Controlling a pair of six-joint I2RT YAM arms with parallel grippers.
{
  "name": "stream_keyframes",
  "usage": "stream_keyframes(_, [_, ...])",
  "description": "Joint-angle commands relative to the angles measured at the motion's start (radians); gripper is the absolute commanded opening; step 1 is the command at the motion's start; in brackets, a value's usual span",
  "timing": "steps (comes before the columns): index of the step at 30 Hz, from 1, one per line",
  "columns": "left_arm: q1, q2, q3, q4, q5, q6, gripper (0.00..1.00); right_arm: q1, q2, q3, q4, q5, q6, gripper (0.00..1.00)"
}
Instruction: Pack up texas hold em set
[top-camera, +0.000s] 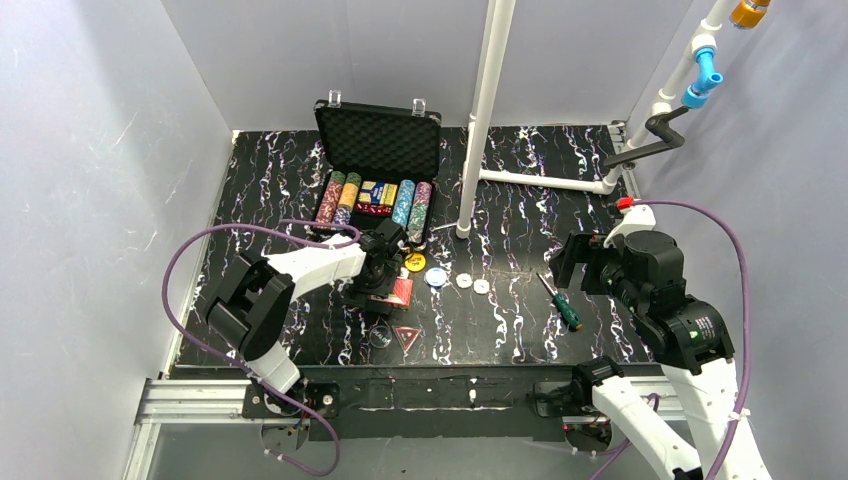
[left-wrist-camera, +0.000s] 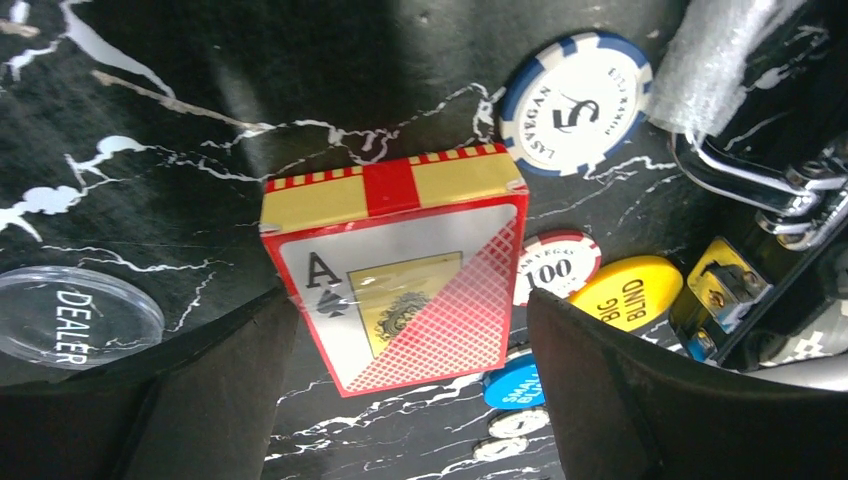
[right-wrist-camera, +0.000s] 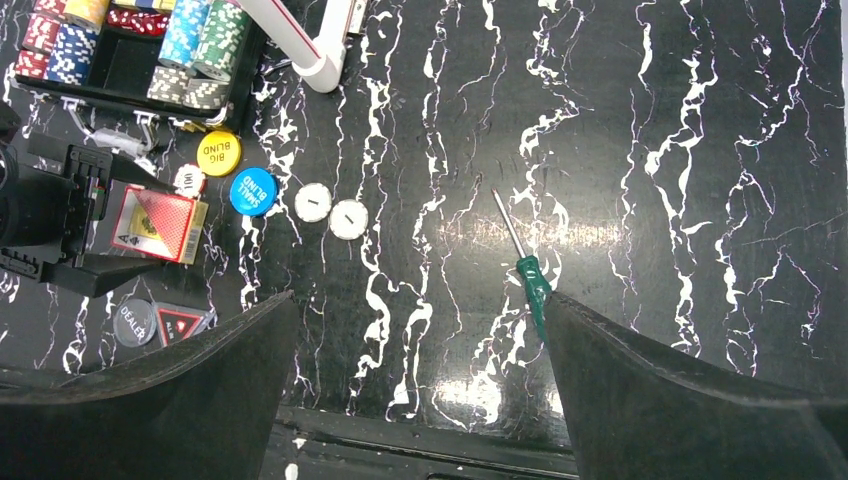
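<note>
In the top view the case (top-camera: 378, 140) stands open at the back of the table (top-camera: 540, 215), with chip rows inside. The left gripper (top-camera: 385, 268) is low over the deck (top-camera: 400, 292), just in front of the case. Whether it holds the deck cannot be told from here. The right gripper (top-camera: 572, 262) hangs well apart, near the screwdriver (top-camera: 560, 303).

The left wrist view settles it. The jaws stand wide on both sides of the deck (left-wrist-camera: 400, 290), with a thin gap on each side, so nothing is gripped. The deck sits a little skewed to the jaws. If they squeeze it like this, it may twist or slide onto the 100 chip (left-wrist-camera: 553, 265) just beside it. Only this view shows that chip clearly.

In the right wrist view the right gripper (right-wrist-camera: 418, 300) is wide open and empty. This view shows the loose discs (right-wrist-camera: 312, 202) and the triangle (right-wrist-camera: 180, 322) clearly, all outside the case.
</note>
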Motion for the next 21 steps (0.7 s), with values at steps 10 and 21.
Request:
stream_keyframes(10, [0.003, 0.037, 0.016, -0.119, -0.026, -0.028, 0.68, 0.004, -0.019, 0.023, 0.011, -0.021, -0.016, 1.00])
stream_keyframes(21, [0.007, -0.113, 0.166, -0.298, -0.197, 0.111, 0.45, 0.004, -0.021, 0.026, 0.014, -0.014, -0.020, 1.00])
